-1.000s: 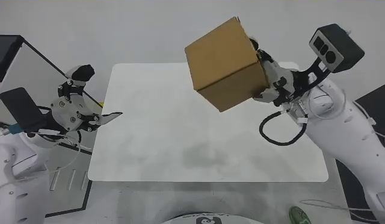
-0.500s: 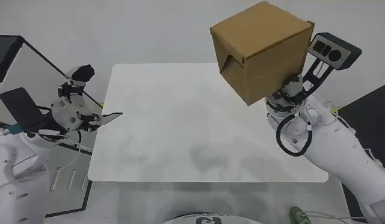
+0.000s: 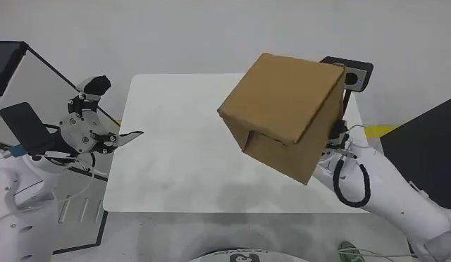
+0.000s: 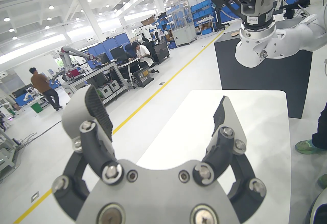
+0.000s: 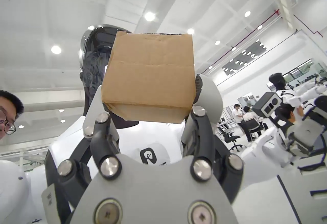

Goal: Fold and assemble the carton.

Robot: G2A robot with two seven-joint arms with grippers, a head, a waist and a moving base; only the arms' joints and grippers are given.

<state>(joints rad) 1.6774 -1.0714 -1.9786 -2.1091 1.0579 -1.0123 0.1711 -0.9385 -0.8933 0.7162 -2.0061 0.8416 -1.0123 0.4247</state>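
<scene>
The carton (image 3: 285,114) hangs in the air above the right side of the white surface (image 3: 176,163). It touches nothing except the right gripper (image 5: 150,107), whose fingers (image 5: 204,92) pinch it from below across two opposite walls. It looks light and hollow to me. The corrugated board is stiff across its panels, but I'd guess a hard squeeze would dent it, so the firmest hold is near a corner or crease. It is close to a cube, with no real long axis. It is held tilted, with a flap seam facing the left arm's side. The left gripper (image 4: 158,105) sits at the surface's left edge, fingers spread and holding nothing.
</scene>
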